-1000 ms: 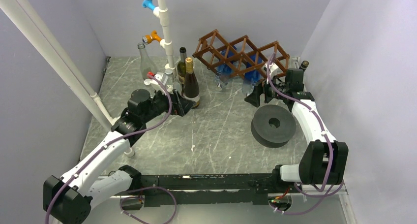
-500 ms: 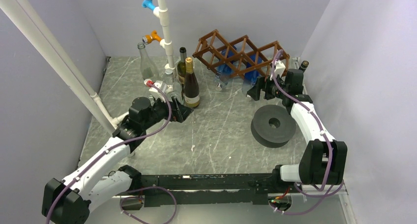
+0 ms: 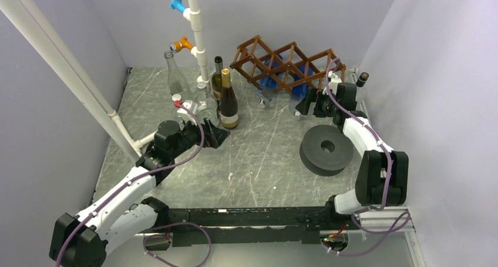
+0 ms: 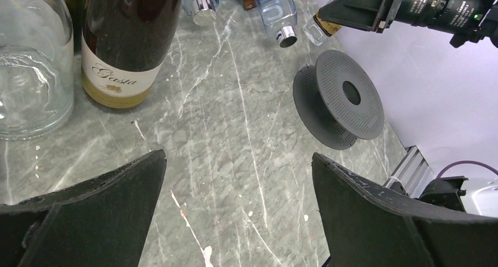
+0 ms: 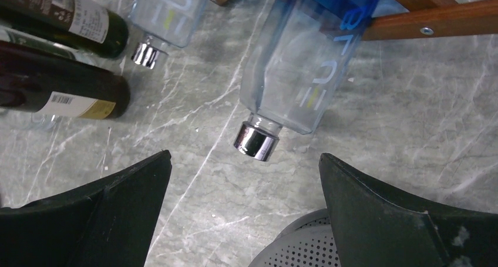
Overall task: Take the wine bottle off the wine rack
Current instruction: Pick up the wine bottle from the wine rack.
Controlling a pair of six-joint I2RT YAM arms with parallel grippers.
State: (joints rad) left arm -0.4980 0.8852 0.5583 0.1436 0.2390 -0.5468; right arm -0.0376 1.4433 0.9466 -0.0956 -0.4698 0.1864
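Grey marbled table [image 3: 258,161] fills a booth of pale lilac walls, with a white pipe [image 3: 197,32] running up at the far left. Beyond the left gripper [image 4: 238,161], whose jaws are spread wide on nothing, stand a clear glass bottle [image 4: 29,73] and a dark labelled wine bottle [image 4: 117,73]; both are cut off above the shoulder in the left wrist view. Well to that gripper's right, by the back wall, sits the wine rack [image 3: 288,64], a brown lattice of thin slats forming diamond cells. Two blue-tinted bottles lie in it, necks sloping down toward the arms. The nearer blue bottle [image 5: 293,73], with a silver cap [image 5: 255,141], is directly ahead of the right gripper [image 5: 245,156], which gapes wide and holds nothing. That bottle's rear is hidden behind the slats and cut off by the frame edge. A dark grey spool [image 3: 326,148] lies just on the near side of this gripper. The right wall stands close beside the rack. Bare marble lies open between the two arms.
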